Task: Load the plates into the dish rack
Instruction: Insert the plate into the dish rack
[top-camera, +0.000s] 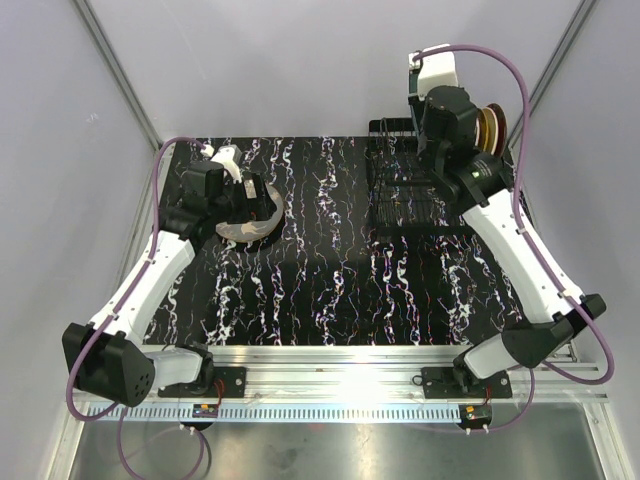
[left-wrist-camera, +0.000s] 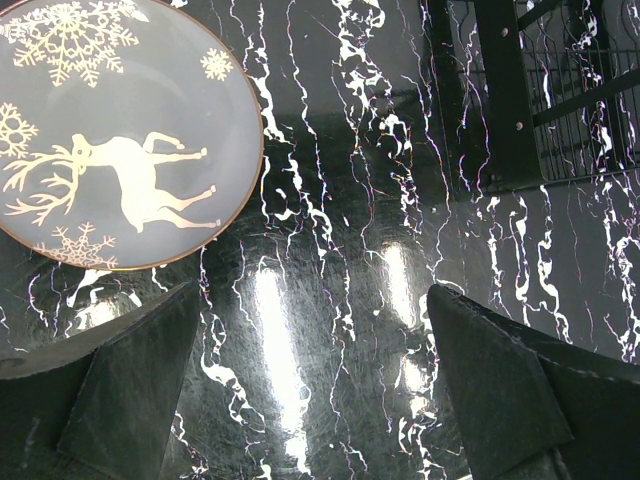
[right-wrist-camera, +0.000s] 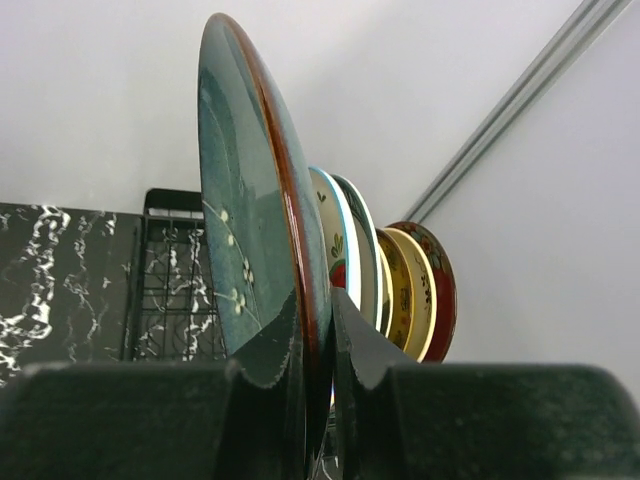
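Teal plate (right-wrist-camera: 250, 230) is pinched on edge in your right gripper (right-wrist-camera: 318, 340), upright so it can slot between the rack (right-wrist-camera: 165, 270) prongs at the table's 2 o'clock, beside the stood plates (right-wrist-camera: 410, 290). Left gripper (left-wrist-camera: 310, 340) is spread wide, with the reindeer plate (left-wrist-camera: 110, 130) flat at its 10 o'clock, likely the next pick.

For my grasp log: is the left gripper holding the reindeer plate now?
No, the left gripper is open, and the reindeer plate lies on the table beyond it.
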